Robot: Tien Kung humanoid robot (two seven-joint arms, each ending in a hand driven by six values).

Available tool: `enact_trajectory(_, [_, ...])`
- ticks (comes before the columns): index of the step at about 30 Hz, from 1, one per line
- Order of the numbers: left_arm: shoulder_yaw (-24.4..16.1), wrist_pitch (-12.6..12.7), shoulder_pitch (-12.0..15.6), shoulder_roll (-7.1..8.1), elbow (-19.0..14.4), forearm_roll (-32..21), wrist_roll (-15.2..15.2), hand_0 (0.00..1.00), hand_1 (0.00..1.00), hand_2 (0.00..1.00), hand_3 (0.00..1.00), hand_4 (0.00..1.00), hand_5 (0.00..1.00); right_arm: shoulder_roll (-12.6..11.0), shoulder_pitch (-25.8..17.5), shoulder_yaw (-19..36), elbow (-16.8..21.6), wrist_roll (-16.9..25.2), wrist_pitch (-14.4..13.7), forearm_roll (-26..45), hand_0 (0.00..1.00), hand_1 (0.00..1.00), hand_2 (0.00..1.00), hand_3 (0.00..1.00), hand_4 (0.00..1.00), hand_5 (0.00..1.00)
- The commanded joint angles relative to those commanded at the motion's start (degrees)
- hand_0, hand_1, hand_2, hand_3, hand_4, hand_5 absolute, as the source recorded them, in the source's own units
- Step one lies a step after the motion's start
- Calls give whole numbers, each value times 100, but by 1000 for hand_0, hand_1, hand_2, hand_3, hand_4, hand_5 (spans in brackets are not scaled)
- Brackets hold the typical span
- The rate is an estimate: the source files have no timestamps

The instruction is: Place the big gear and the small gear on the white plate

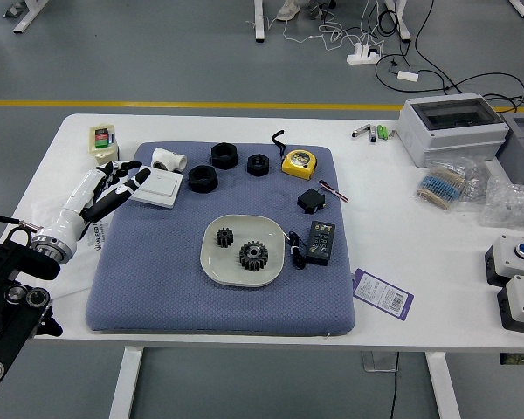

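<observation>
On the blue mat (162,288), my white plate (213,269) holds the big gear (253,256), with the small gear (224,236) just beyond, to its left. Farther out, my left hand (86,199) reaches over the mat's left edge, fingers extended and loosely parted, gripping nothing I can see. Whether they touch the white panel (160,185), I can't quite tell.

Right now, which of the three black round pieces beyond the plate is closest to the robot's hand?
The black ring just right of the white panel, nearest the left hand; the other two sit farther right.
</observation>
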Motion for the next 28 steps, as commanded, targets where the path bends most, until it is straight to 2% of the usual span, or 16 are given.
enact_trajectory(3, [159,4,-90,94,63,395,-52,793,819,819,778,893,798,-3,1,-27,2,-5,1,0,620,626,725,548,762,722])
enact_trajectory(8, [165,37,-119,158,168,401,-92,799,825,823,780,891,801,-4,-19,-53,4,-2,-3,24,621,626,725,549,762,721])
enact_trajectory(14, [184,61,-76,150,254,411,-74,799,825,823,780,891,801,-1,-33,-93,7,-5,-8,33,621,626,725,549,762,721])
enact_trajectory(15, [192,63,-74,150,258,418,-73,845,885,849,788,894,812,0,-35,-99,6,-5,-9,37,621,626,725,548,761,721])
enact_trajectory(19, [241,70,-73,143,313,445,-36,845,885,849,788,894,812,-1,-46,-144,8,-8,-12,46,621,626,725,548,761,721])
enact_trajectory(20, [242,85,-67,137,329,421,-29,845,885,849,788,894,812,0,-51,-151,9,-8,-13,47,621,626,725,548,761,721])
enact_trajectory(21, [242,98,-61,133,341,400,-25,888,913,887,803,899,818,0,-54,-156,9,-8,-13,49,620,626,725,549,761,720])
enact_trajectory(28, [246,163,-14,100,417,161,-16,888,913,887,803,899,818,0,-74,-158,10,-4,-16,48,620,626,725,549,761,720])
